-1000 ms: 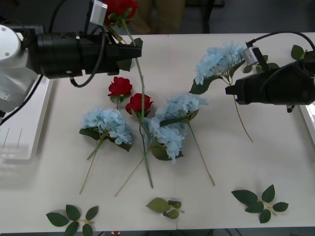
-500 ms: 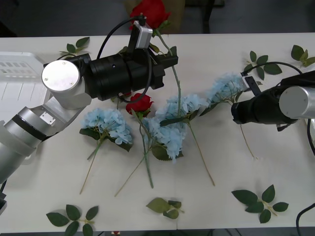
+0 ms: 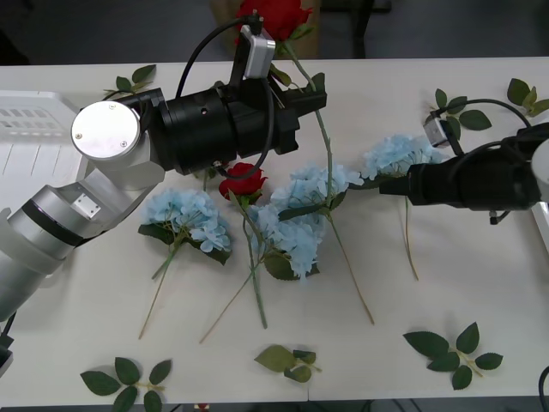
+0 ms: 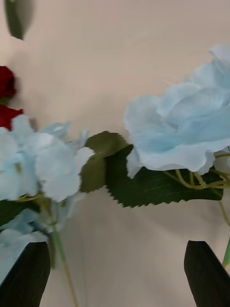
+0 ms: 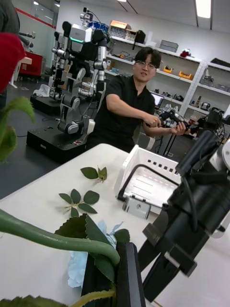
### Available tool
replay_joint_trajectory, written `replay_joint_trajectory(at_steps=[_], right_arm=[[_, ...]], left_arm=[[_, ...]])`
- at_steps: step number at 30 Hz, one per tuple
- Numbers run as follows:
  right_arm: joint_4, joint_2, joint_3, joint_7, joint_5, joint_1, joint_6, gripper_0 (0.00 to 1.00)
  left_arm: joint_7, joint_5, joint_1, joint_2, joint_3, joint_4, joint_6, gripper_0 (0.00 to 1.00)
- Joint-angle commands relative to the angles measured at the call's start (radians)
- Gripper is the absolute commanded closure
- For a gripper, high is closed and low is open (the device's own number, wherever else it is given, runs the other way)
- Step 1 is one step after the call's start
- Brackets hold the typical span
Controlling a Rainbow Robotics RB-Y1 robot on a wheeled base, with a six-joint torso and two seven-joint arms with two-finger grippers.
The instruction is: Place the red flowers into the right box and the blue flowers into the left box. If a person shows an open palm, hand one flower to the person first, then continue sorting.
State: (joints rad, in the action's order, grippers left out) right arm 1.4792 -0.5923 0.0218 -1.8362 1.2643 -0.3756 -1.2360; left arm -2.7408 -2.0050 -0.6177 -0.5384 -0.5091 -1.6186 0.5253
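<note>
My left gripper [image 3: 310,93] is shut on the long green stem [image 5: 57,238] of a red flower, held above the far middle of the table with its bloom [image 3: 276,14] up. Another red flower [image 3: 243,182] lies under that arm. Several blue flowers lie mid-table [image 3: 184,215] [image 3: 293,236] [image 3: 322,183]. My right gripper [image 3: 386,185] is open and low, just over the stem of one blue flower [image 3: 397,154]; its head and leaf [image 4: 163,184] lie ahead of the fingertips [image 4: 206,268]. The left box [image 3: 34,129] stands at far left. The right box [image 3: 541,209] shows as a thin edge.
Loose green leaf sprigs lie along the near edge [image 3: 127,382] [image 3: 287,360] [image 3: 453,348] and at the far side [image 3: 130,81] [image 3: 455,112] [image 3: 523,90]. In the left wrist view a white slotted box [image 5: 143,180] stands beyond the right arm.
The left arm has swung right across the table with the red flower. The right arm moved inward and down, and the blue flower by it now lies lower, nearer the middle.
</note>
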Motion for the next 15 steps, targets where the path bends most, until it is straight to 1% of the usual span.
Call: replay_joint_trajectory(at_steps=[1, 2, 5, 7, 10, 13, 15], right_arm=[[0.015, -0.083, 0.122, -0.178, 0.162, 0.015, -0.089, 0.19], [0.015, -0.092, 0.15, -0.221, 0.23, 0.024, -0.119, 0.19], [0.015, -0.113, 0.181, -0.288, 0.368, 0.052, -0.145, 0.19], [0.015, -0.132, 0.176, -0.342, 0.478, 0.077, -0.143, 0.19], [0.015, -0.132, 0.159, -0.429, 0.59, 0.1, -0.137, 0.19], [0.015, -0.132, 0.106, -0.525, 0.675, 0.11, -0.106, 0.19], [0.015, -0.132, 0.067, -0.572, 0.708, 0.112, -0.085, 0.17]], left_arm=[[0.036, -0.017, 0.001, 0.021, -0.023, -0.04, 0.002, 1.0], [0.036, -0.018, 0.001, 0.021, -0.025, -0.04, 0.002, 1.0], [0.036, -0.02, 0.001, 0.023, -0.028, -0.04, 0.002, 1.0], [0.036, -0.018, 0.001, 0.028, -0.028, -0.04, 0.002, 1.0], [0.036, -0.018, 0.0, 0.031, -0.028, -0.04, 0.002, 1.0], [0.036, -0.014, -0.005, 0.043, -0.028, -0.038, 0.002, 1.0], [0.036, -0.011, -0.011, 0.051, -0.028, -0.035, 0.002, 1.0]])
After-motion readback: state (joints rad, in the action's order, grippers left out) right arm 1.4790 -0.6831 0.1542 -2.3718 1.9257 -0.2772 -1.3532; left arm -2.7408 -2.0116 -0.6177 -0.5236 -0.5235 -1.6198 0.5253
